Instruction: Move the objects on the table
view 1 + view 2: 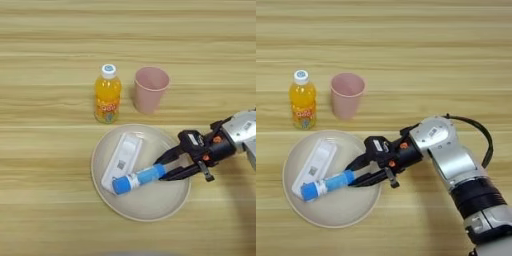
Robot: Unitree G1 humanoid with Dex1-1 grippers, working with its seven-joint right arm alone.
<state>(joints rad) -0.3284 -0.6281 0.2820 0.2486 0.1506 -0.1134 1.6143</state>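
On the plate, your gripper has its two fingers around the right end of the blue tube, which lies beside the white device; it looks light, smooth and round, so hold it near the middle.

- A round beige plate lies in front of me on the wood, near the front edge.
- A white rectangular device lies flat in the plate's left half, its long side running diagonally, with a small dark mark at its middle.
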